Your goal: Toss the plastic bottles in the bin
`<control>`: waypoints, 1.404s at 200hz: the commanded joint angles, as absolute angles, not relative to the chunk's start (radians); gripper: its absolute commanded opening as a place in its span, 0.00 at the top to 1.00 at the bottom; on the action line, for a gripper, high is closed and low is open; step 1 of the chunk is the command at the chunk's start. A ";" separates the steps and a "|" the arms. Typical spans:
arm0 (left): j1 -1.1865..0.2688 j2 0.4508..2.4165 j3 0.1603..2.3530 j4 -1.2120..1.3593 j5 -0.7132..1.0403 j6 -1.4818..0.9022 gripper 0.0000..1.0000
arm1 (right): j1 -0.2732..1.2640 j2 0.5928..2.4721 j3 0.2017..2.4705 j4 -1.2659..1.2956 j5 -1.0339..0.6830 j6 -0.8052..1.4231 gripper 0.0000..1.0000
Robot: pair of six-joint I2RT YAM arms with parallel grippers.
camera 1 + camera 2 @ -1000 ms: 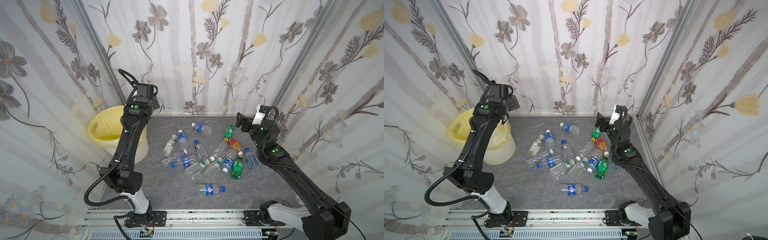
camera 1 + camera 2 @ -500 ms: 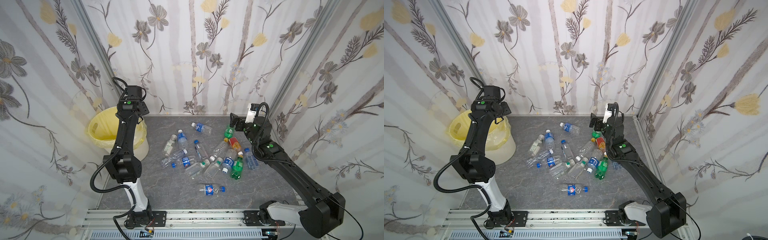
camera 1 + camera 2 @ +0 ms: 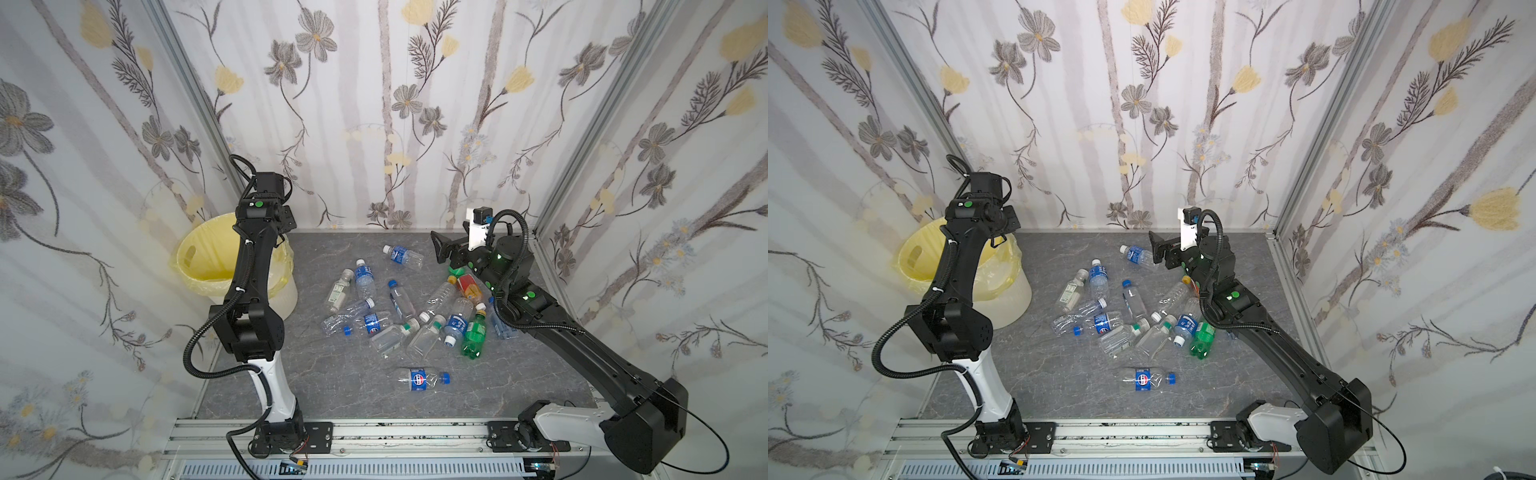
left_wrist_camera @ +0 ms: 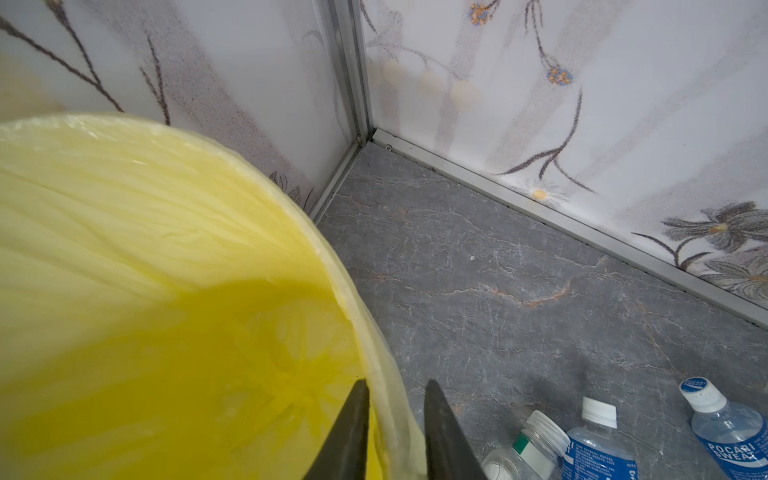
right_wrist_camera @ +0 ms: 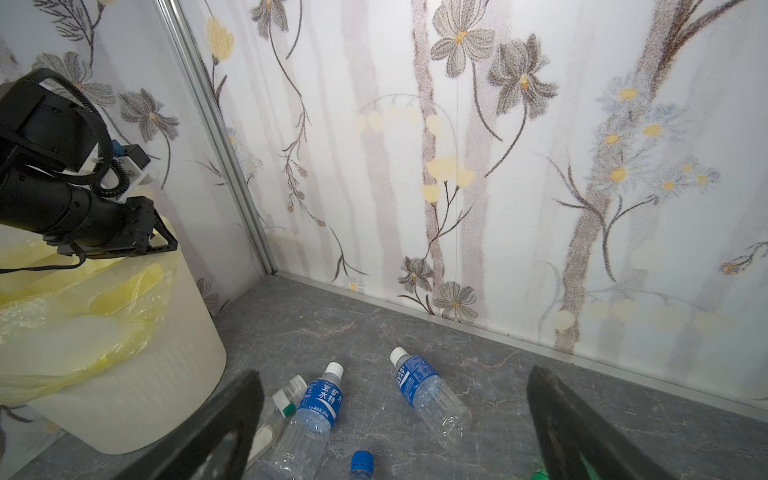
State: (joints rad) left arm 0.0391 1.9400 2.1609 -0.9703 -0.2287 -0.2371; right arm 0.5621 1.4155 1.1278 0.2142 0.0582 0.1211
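Observation:
Several plastic bottles (image 3: pixel 415 316) lie in a loose heap mid-floor in both top views; most are clear with blue labels, one is green (image 3: pixel 473 332) and one red-orange labelled (image 3: pixel 467 286). One bottle (image 3: pixel 419 378) lies alone nearer the front. The cream bin (image 3: pixel 199 257) with its yellow liner (image 4: pixel 166 216) stands at the back left. My left gripper (image 4: pixel 395 384) has the bin's rim between its fingers. My right gripper (image 5: pixel 395 378) hangs open above the back of the heap, a blue-labelled bottle (image 5: pixel 432 395) on the floor beyond its fingers.
Flowered walls close the floor on three sides, with metal strips (image 4: pixel 540 212) at their base. The bin (image 3: pixel 917 257) stands by the left wall. A rail (image 3: pixel 374 432) carrying both arm bases runs along the front edge.
My left gripper has gone from open to nearly shut and swung to the bin's rim. My right gripper, still open, has moved left over the back of the heap.

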 commanded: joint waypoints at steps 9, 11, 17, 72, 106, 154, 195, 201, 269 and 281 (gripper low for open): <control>0.038 1.948 2.186 -0.977 -0.184 -0.219 0.82 | 0.580 1.434 1.143 0.246 0.136 0.116 0.00; 0.038 1.948 2.187 -0.977 -0.180 -0.216 0.84 | 0.581 1.434 1.143 0.247 0.140 0.118 0.00; 0.038 1.955 2.190 -0.976 -0.169 -0.211 0.88 | 0.582 1.436 1.141 0.247 0.151 0.126 0.00; 0.029 1.992 2.219 -0.976 -0.111 -0.189 0.98 | 0.583 1.430 1.137 0.242 0.227 0.137 0.00; 0.005 2.002 2.280 -0.974 -0.100 -0.166 1.00 | 0.584 1.437 1.134 0.242 0.252 0.153 0.00; -0.075 2.040 2.368 -0.959 -0.114 -0.124 1.00 | 0.584 1.437 1.135 0.234 0.269 0.169 0.00; -0.106 2.123 2.473 -0.941 -0.113 -0.122 1.00 | 0.583 1.434 1.131 0.205 0.299 0.179 0.00; -0.114 2.133 2.483 -0.938 -0.118 -0.121 1.00 | 0.583 1.434 1.131 0.200 0.307 0.181 0.00; -0.168 2.193 2.551 -0.892 -0.124 -0.072 1.00 | 0.580 1.409 1.084 0.230 0.379 0.226 0.00; -0.170 2.201 2.556 -0.883 -0.122 -0.071 1.00 | 0.580 1.409 1.078 0.232 0.382 0.233 0.00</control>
State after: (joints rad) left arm -0.1642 2.1872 2.5362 -0.9764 -0.1162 -0.1043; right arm 0.5819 1.4139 1.0889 0.1905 0.3511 0.2008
